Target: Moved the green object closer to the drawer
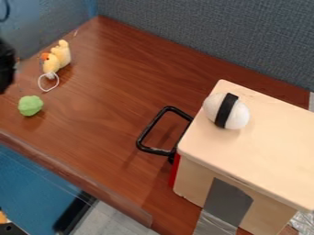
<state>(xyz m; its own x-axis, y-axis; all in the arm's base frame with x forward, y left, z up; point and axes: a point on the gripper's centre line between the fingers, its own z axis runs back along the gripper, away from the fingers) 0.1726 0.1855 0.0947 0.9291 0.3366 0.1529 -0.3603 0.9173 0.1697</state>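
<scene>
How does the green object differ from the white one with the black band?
The green object is small and lumpy; the white object looks larger and smoother. The green object is plain, while the white object has a black band. The green object rests on the table, the white object on top of the drawer unit. Both are roundish.

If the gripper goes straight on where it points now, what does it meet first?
Most likely the wooden tabletop, beside the green lumpy ball; the gripper seems to point down at the left edge, but depth is unclear.
</scene>
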